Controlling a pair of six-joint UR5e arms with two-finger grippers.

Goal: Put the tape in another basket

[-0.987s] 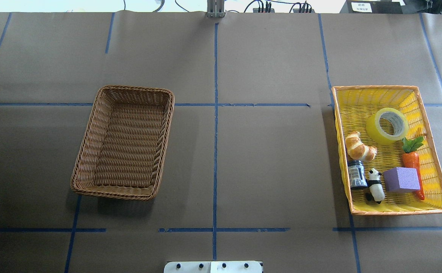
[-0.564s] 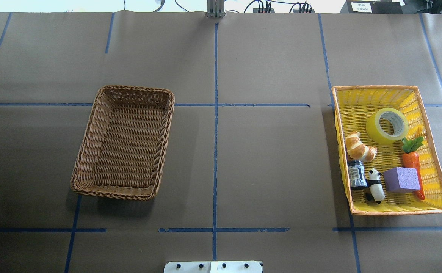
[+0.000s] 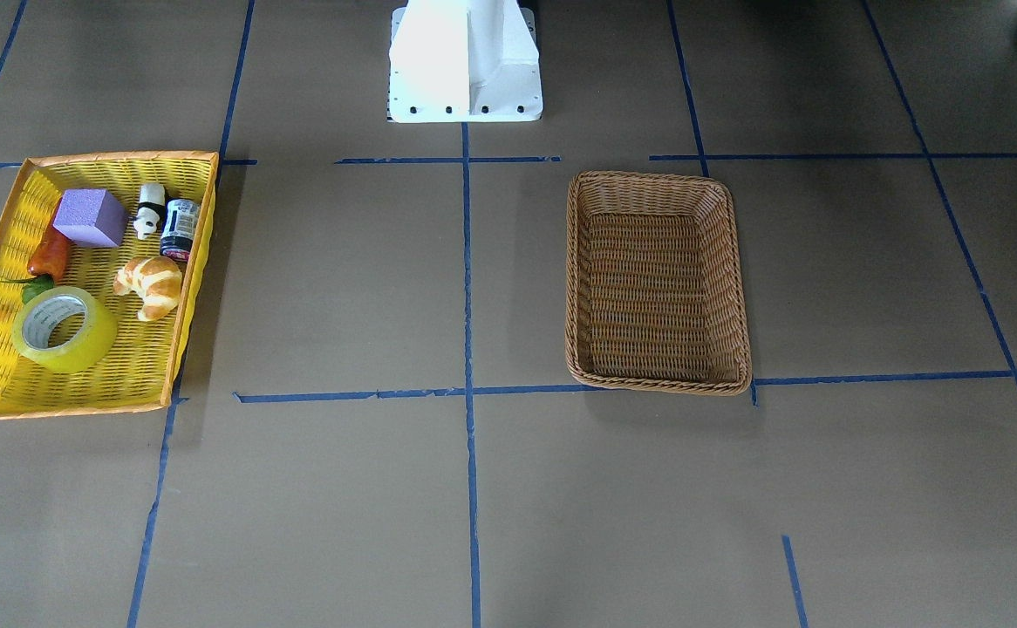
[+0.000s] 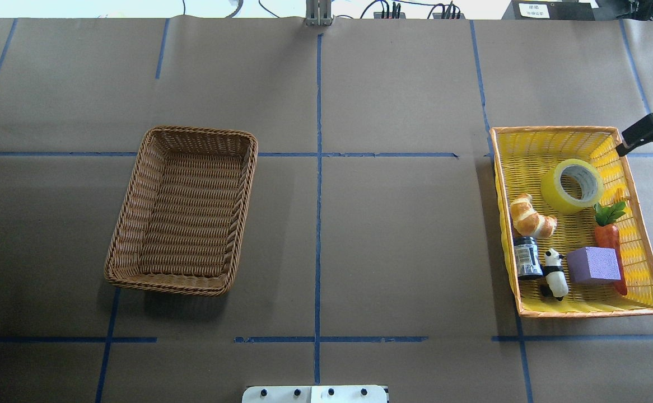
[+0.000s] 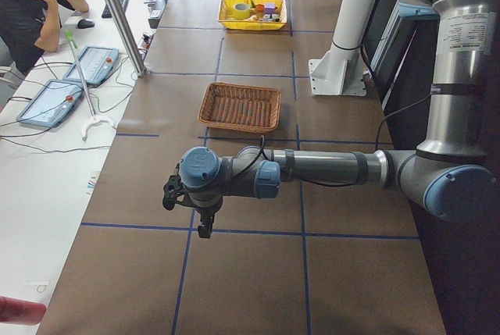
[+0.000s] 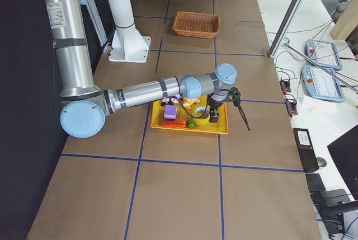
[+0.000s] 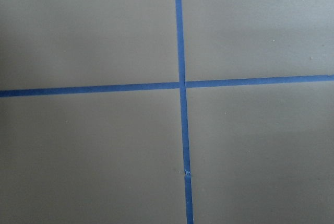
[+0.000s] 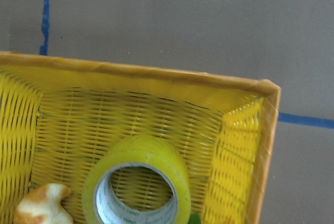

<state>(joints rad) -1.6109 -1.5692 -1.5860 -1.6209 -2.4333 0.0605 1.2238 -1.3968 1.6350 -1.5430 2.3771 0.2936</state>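
Observation:
The tape is a yellow roll that leans in the far part of the yellow orange-rimmed basket. It also shows in the front view and close up in the right wrist view. The brown wicker basket sits empty on the left half of the table and shows in the front view too. My right gripper hovers open and empty at the yellow basket's far right corner, just right of the tape. My left gripper shows only in the left side view, low over bare table; I cannot tell its state.
The yellow basket also holds a croissant, a small dark jar, a panda figure, a purple block and a carrot. Blue tape lines cross the brown table cover. The white robot base stands at the near edge.
My right gripper has come into the overhead view at the right edge, by the yellow basket's far corner. The objects have not moved.

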